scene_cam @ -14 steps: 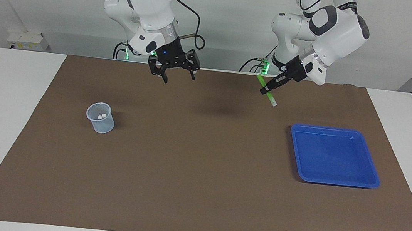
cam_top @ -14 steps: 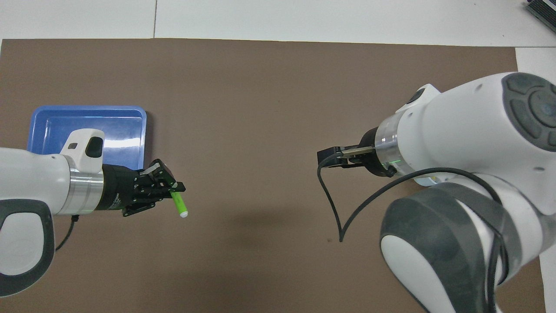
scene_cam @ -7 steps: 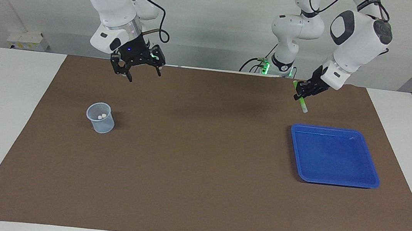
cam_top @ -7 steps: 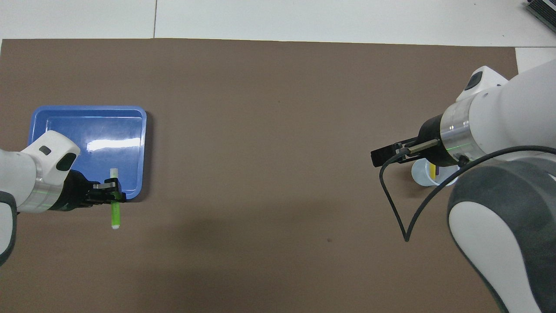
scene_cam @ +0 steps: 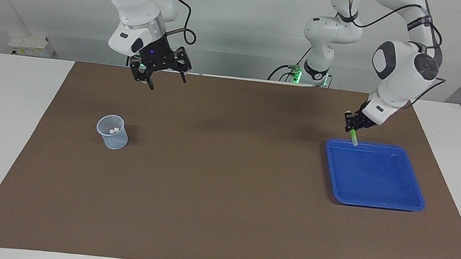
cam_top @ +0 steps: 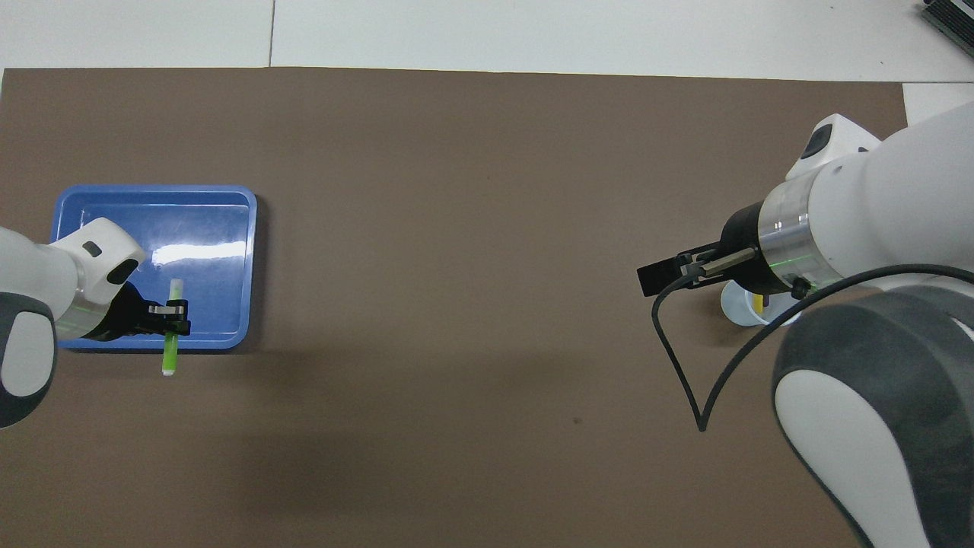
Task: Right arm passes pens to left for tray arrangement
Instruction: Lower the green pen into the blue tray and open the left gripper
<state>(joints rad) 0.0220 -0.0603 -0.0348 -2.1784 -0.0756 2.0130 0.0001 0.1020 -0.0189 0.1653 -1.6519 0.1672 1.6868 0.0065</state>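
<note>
The left pincer, clamped on the bright green marker pen, hangs over the shallow blue plastic tray's rim — released here, it may topple outside; the right pincer waits, spread apart

Even, bright light from above; both views sharp, no motion blur. White glare streak on the tray floor in the overhead view. Soft diffuse shadows on the brown mat below each arm; a short one beside the cup
</note>
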